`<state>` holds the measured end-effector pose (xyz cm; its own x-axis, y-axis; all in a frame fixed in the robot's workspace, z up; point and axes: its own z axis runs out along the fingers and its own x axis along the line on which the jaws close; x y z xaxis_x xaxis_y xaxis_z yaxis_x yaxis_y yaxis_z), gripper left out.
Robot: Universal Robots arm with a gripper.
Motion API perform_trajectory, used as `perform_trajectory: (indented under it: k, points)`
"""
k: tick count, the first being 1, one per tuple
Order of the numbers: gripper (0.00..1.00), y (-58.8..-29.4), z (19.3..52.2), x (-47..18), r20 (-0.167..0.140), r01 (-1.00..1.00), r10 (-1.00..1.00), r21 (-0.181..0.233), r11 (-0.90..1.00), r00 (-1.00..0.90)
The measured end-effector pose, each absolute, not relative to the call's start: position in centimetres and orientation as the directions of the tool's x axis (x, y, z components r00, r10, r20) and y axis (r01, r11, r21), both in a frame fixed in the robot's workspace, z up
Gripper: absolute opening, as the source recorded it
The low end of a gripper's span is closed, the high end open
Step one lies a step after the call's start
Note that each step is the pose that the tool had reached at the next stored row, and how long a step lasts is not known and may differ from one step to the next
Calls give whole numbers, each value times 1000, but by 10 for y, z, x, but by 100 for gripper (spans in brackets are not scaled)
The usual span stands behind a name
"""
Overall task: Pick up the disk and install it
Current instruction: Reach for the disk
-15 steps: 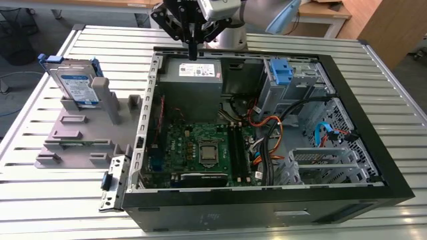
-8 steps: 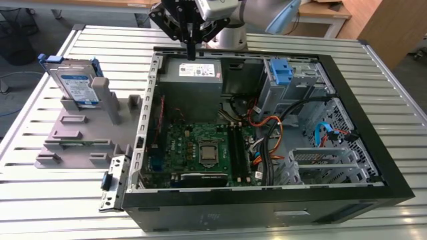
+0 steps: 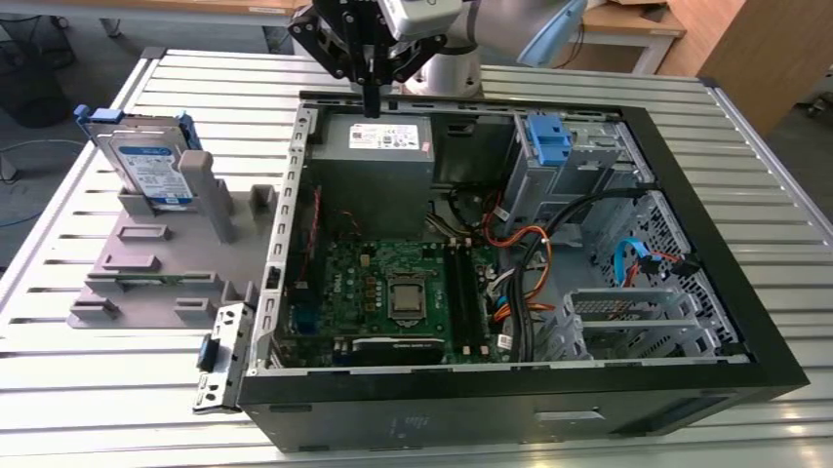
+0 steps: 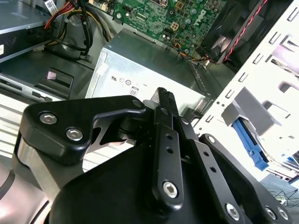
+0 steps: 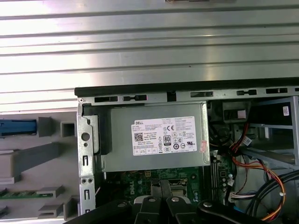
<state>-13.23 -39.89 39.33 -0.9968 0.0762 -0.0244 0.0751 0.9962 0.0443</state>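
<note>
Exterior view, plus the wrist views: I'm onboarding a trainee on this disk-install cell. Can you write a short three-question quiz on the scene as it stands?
1. True or false: the disk stands upright in the grey fixture, outside the computer case.
2. Which is the gripper nearest to? A: the disk. B: the grey fixture. C: the power supply.
3. Fill in the missing word: the gripper's fingers are ___, with nothing between them.

Key:
1. True.
2. C.
3. Shut.
</note>
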Motion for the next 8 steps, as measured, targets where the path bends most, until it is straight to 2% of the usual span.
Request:
perform_trajectory:
  k: [8]
  points:
    - [11, -399, 393, -135, -24, 75, 76, 44, 996, -997]
